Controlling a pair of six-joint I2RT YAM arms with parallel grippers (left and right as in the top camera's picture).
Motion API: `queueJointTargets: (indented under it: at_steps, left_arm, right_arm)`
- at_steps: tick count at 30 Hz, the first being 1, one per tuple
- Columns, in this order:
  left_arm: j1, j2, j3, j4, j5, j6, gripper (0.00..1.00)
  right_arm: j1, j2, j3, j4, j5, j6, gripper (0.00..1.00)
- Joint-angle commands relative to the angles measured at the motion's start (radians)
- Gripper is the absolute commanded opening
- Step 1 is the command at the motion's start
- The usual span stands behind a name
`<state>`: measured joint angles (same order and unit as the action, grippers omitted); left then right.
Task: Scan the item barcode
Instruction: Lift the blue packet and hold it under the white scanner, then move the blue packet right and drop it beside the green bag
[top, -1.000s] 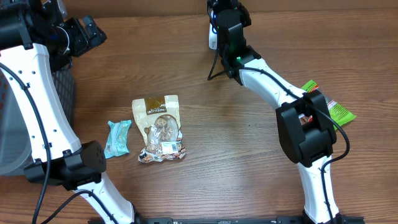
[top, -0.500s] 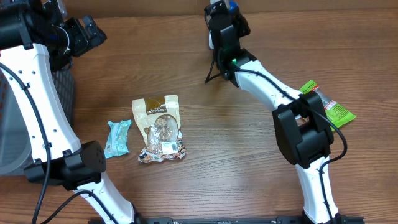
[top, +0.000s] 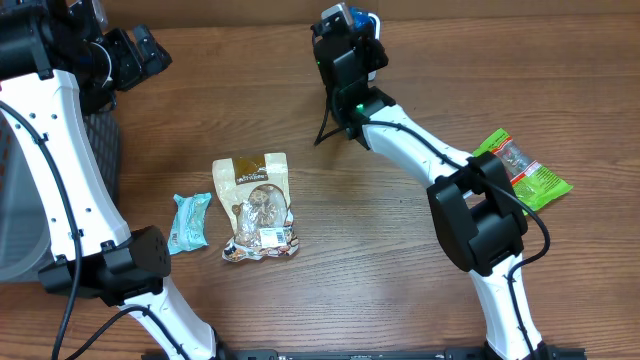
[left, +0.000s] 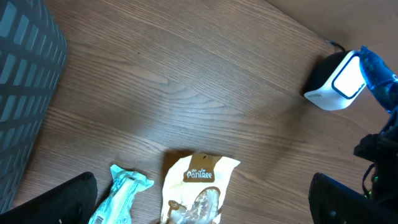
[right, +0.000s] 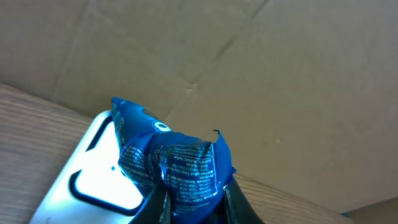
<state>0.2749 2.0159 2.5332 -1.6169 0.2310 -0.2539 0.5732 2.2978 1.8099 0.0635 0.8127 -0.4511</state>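
Right jaws were nearly shut, pinching the blue packet (right: 174, 158) by its lower end. The packet sat just in front of the white scanner (right: 93, 177) at the far side of the table (top: 400, 260), overlapping the bright window in the right wrist view. The wrapper was crumpled, and no barcode was readable from any view.

Left jaws were wide open and empty, up by the basket (left: 25, 93).

My read: the step was presenting the code. To do it well, roll the wrist slowly so the printed face sweeps the window. Keep the packet just off the scanner, don't nudge it, and pause on each face.

Brown pouch (top: 255, 205), teal bar (top: 188, 222) and green packet (top: 525, 170) lay well apart from it.
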Motion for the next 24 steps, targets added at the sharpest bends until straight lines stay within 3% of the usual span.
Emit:
queueJointTargets:
  at_steps: [1, 13, 17, 24]
  left_arm:
    - [-0.010, -0.015, 0.015, 0.000, -0.005, 0.023, 1.00]
    - [-0.010, -0.015, 0.015, 0.000, -0.005, 0.023, 1.00]
    - [-0.010, -0.015, 0.015, 0.000, -0.005, 0.023, 1.00]
    - [-0.010, -0.015, 0.015, 0.000, -0.005, 0.023, 1.00]
  right_arm:
    - [0.017, -0.004, 0.022, -0.004, 0.006, -0.019, 0.04]
    - [0.015, -0.004, 0.022, -0.005, 0.022, -0.029, 0.04]
    - [0.015, -0.008, 0.023, 0.087, 0.113, -0.030, 0.04]
    - [0.017, -0.101, 0.023, 0.092, 0.137, -0.051, 0.04]
